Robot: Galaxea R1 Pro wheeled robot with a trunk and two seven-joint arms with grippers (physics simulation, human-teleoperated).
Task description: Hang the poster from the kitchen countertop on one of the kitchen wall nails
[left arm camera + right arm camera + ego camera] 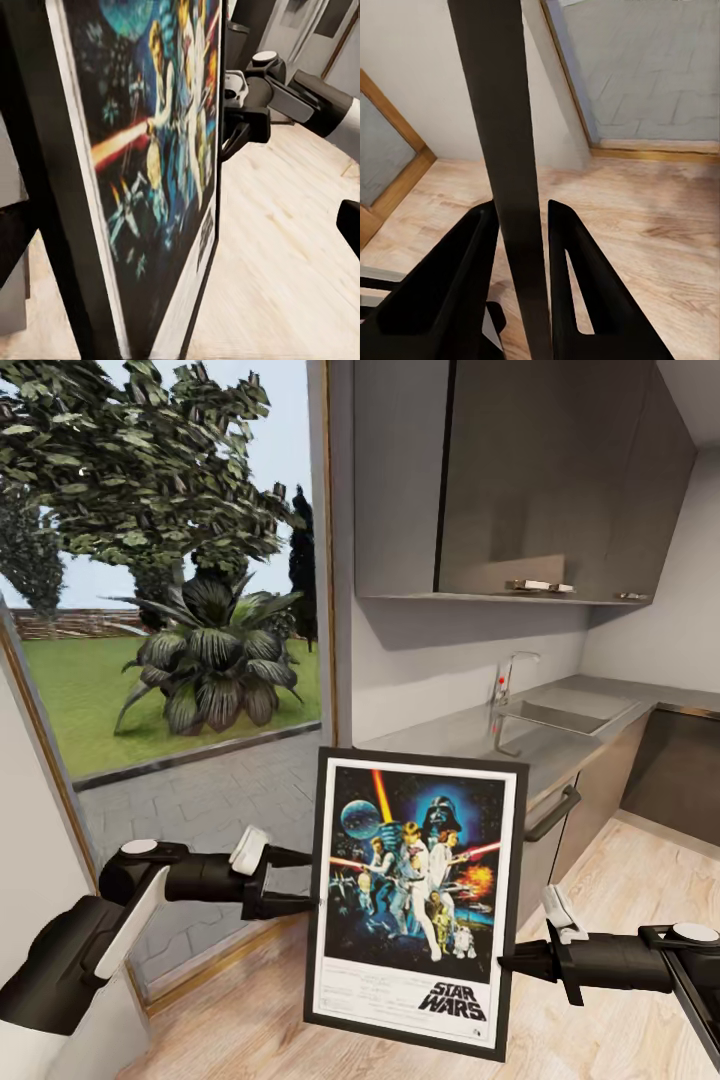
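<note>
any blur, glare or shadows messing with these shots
Head view: sharp, evenly lit; the poster shows no glare, and the kitchen countertop has a soft sheen. Left wrist view: poster art smeared by closeness and steep angle. Right wrist view: poster edge dark, floor crisp.

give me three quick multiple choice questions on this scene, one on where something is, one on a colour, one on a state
1. Where is the framed portrait Star Wars poster?
A. flat on the worktop
B. held upright between both claws, above the wooden floor
C. hung on the wall

2. What colour is the poster's thin outer frame?
A. black
B. red
C. gold

3. What is the right claw doing?
A. hanging open, apart from everything
B. closed on the tap
C. closed on the poster's edge

Answers:
1 B: in the head view the left claw and the right claw meet its two side edges.
2 A: a black rim surrounds the white border.
3 C: in the right wrist view both black fingers flank the frame edge.
</note>
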